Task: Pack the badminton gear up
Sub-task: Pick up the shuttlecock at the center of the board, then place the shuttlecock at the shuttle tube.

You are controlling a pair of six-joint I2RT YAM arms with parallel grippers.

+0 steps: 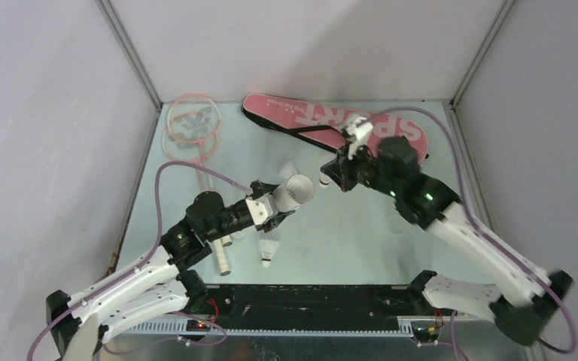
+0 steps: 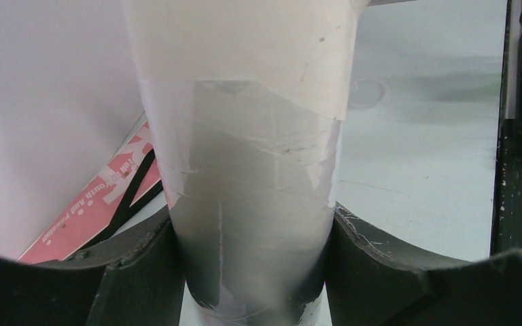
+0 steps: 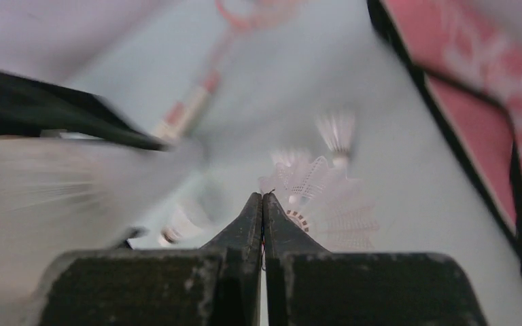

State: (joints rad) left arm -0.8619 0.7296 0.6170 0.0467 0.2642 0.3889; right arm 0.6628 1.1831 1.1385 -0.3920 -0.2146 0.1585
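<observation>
Left gripper (image 1: 274,206) clamped on 1 tube (image 1: 298,193); right gripper (image 3: 263,200) fingers together. 2 rackets (image 1: 192,124) far-left corner, 1 bag (image 1: 331,119) far edge, 3 shuttlecocks (image 1: 269,252) mid-counter (image 1: 346,248).

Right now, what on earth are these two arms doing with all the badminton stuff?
The left hand grips a white tube, its open end turned toward the right arm. The right hand hovers by that opening, fingers pressed together, with a shuttlecock right at their tips; whether it is pinched is unclear. Three more shuttlecocks, both rackets and the pink bag lie on the table, not yet packed.
</observation>
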